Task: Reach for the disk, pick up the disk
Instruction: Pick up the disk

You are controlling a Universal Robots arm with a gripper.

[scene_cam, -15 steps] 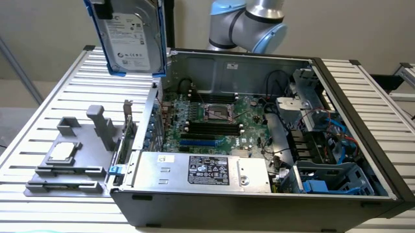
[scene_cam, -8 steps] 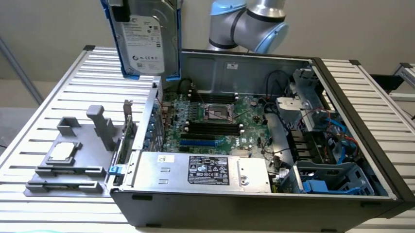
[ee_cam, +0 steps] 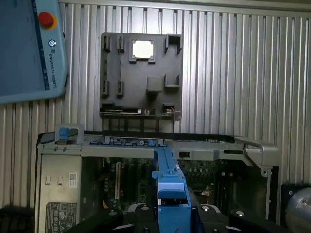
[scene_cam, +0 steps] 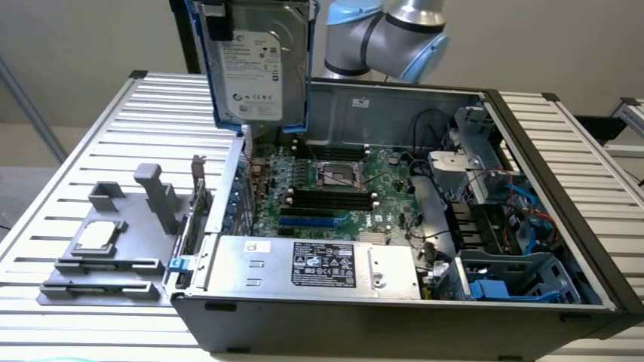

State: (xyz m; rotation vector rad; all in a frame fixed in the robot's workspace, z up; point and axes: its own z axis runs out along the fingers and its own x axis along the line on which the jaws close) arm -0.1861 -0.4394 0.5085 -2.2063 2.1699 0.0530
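— How much room do you have around you?

— I hang above the open computer case, over its rear corner on the exterior view's left. The grey fixture plate lies on the ribbed metal bench along that edge; the case wall on the exterior view's right stands well apart.

— Where is the disk?

— The disk is upright in the air, label facing the exterior camera, blue rails down its sides, clear of the motherboard. In the wrist view my gripper has its jaws pinching the disk's blue rail edge-on.

— What sits nearby?

— The grey fixture plate lies on the bench beside the case, a CPU chip resting on it. The power supply fills the case's near edge; the blue-grey drive cage sits in its near corner on the exterior view's right. A teach pendant lies at the bench's edge.
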